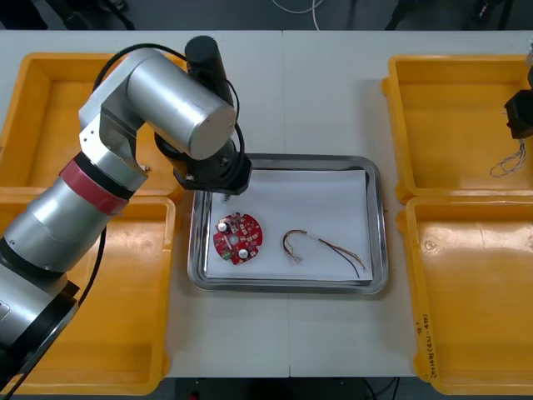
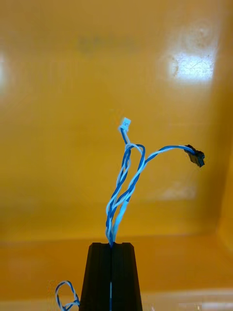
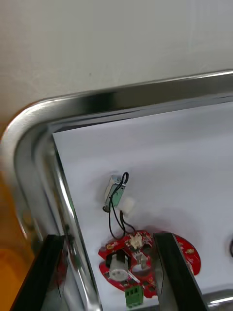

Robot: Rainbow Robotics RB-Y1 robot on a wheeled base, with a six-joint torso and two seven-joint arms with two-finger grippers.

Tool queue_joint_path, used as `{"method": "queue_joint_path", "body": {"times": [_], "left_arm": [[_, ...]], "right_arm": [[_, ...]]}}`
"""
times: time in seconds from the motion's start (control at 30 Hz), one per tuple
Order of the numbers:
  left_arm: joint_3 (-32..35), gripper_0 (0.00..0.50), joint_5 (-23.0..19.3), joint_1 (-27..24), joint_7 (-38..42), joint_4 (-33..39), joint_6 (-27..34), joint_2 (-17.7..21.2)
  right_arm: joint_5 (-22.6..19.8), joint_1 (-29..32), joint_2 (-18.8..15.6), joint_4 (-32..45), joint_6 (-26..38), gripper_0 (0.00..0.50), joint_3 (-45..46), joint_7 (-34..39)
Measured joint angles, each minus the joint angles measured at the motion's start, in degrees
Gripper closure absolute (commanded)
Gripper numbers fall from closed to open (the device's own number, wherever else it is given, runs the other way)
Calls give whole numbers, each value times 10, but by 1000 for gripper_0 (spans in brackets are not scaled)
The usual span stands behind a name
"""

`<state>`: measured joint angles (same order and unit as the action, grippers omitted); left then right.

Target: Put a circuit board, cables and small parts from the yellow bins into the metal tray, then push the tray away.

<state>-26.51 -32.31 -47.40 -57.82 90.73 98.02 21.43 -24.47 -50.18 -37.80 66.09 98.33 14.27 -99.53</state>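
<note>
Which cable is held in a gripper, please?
The blue and white cable, pinched in the right gripper over a yellow bin; the red and yellow cable lies in the tray, apart from the open left gripper.

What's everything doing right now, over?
Left gripper open over small metal part in metal tray. Right gripper shut on twisted blue and white cable over far right yellow bin. Nothing seen blocking.

- Four yellow bins (image 1: 50,108) by my count, two at each side.
- One metal tray (image 1: 379,217).
- One red circuit board (image 1: 237,236).
- One red and yellow cable (image 1: 329,247).
- One twisted blue and white cable (image 2: 124,189).
- One black cable (image 3: 111,217), so that's three cables.
- One small metal part (image 3: 112,187).
</note>
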Motion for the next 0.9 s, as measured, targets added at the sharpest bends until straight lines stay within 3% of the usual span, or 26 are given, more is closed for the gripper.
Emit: {"method": "queue_joint_path", "body": {"times": [0.3,0.6,0.9], "left_arm": [[102,0,-14,0,0,64,85,5],[185,0,-6,0,-1,71,114,26],[243,0,51,0,-72,36,115,47]], "right_arm": [[-30,30,0,173,112,500,-9,0],[-108,62,0,321,114,500,-79,0],[-144,65,4,417,114,500,-190,3]]}}
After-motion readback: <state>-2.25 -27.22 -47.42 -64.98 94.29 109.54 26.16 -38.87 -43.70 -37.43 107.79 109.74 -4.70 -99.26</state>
